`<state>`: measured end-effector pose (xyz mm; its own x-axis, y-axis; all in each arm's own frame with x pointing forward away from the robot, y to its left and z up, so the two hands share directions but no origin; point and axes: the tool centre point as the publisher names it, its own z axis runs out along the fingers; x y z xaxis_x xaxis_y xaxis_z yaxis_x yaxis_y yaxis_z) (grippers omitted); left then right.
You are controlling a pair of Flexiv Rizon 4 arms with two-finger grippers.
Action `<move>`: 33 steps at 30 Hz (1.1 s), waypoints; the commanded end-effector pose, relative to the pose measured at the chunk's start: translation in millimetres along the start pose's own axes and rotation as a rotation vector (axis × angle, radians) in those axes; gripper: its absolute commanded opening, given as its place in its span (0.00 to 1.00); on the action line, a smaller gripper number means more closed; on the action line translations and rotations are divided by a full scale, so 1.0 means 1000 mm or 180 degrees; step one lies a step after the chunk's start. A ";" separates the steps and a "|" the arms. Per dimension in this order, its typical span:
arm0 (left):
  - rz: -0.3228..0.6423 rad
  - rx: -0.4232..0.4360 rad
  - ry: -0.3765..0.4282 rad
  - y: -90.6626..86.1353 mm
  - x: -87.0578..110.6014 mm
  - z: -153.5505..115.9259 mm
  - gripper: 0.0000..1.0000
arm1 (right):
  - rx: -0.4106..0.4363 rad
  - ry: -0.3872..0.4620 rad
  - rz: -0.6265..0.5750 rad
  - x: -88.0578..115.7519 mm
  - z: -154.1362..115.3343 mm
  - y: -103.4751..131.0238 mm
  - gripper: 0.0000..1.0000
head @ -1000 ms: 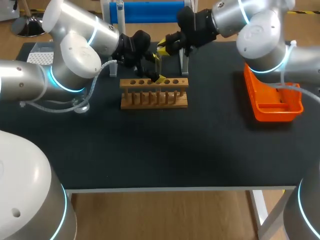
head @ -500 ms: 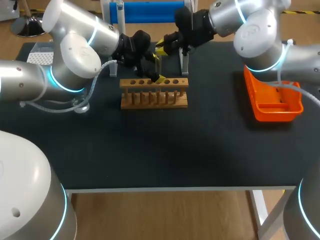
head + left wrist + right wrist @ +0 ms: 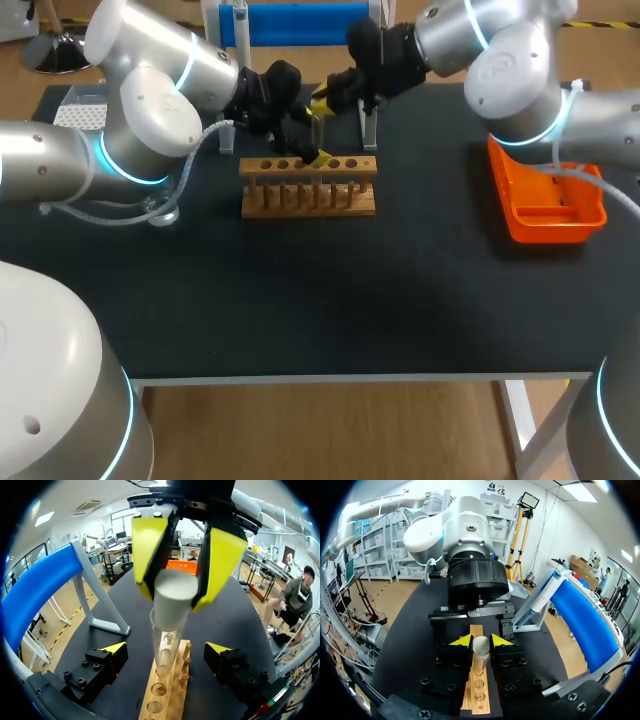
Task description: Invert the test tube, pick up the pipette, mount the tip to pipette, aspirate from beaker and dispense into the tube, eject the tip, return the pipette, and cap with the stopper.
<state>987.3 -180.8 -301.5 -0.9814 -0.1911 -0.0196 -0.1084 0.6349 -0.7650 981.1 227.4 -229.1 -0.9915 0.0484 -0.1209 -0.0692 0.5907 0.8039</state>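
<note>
The white stopper (image 3: 172, 596) is clamped between the yellow tips of the right gripper (image 3: 481, 641), at the mouth of the test tube (image 3: 167, 635). The tube stands upright in the wooden rack (image 3: 161, 702), between the spread fingers of the left gripper (image 3: 166, 650), which do not touch it. The rack rests on the desk (image 3: 400, 280).

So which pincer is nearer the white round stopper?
Right. The right pincer grips the white round stopper; the left pincer sits open lower down, either side of the glass tube.
</note>
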 end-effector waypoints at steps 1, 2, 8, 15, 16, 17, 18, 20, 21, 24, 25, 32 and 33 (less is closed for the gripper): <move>-0.0004 -0.0007 0.0007 -0.001 0.000 0.000 1.00 | 0.0025 0.0013 0.0003 -0.001 0.002 -0.001 0.00; -0.0004 -0.0007 0.0007 -0.001 0.000 0.000 1.00 | 0.0027 0.0014 0.0005 -0.001 0.002 -0.001 0.00; -0.0004 -0.0007 0.0007 -0.001 0.000 0.000 1.00 | 0.0024 0.0018 0.0022 0.000 0.003 -0.002 0.00; -0.0004 -0.0007 0.0007 -0.001 0.000 0.000 1.00 | 0.0036 0.0021 0.0043 0.001 0.004 -0.005 0.00; -0.0004 -0.0007 0.0007 -0.001 0.000 0.000 1.00 | 0.0036 0.0021 0.0044 0.002 0.004 -0.005 0.00; -0.0004 -0.0007 0.0007 -0.001 0.000 0.000 1.00 | 0.0038 0.0021 0.0047 0.002 0.005 -0.006 0.00; -0.0004 -0.0007 0.0007 -0.001 0.000 0.000 1.00 | 0.0040 0.0022 0.0047 0.002 0.005 -0.006 0.00; -0.0004 -0.0007 0.0007 -0.001 0.000 0.000 1.00 | 0.0053 0.0027 0.0055 0.003 0.005 -0.009 0.00; -0.0004 -0.0007 0.0007 -0.001 0.000 0.000 1.00 | 0.0063 0.0030 0.0059 0.003 0.006 -0.010 0.00; -0.0004 -0.0007 0.0007 -0.001 0.000 0.000 1.00 | 0.0146 0.0038 0.0055 0.005 0.008 -0.017 0.00; -0.0004 -0.0007 0.0007 -0.001 0.000 0.000 1.00 | 0.0167 0.0041 0.0056 0.006 0.009 -0.019 0.00; -0.0004 -0.0007 0.0007 -0.001 0.000 0.000 1.00 | 0.0228 0.0044 0.0115 0.009 0.011 -0.030 0.40; -0.0004 -0.0007 0.0007 -0.001 0.000 0.000 1.00 | 0.0217 0.0039 0.0124 0.008 0.010 -0.030 0.47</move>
<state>987.2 -180.7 -301.3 -0.9814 -0.1911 -0.0198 -0.1082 0.6349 -0.7650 975.0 219.3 -249.8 -0.9949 0.0590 -0.0821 -0.0243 0.6488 0.7606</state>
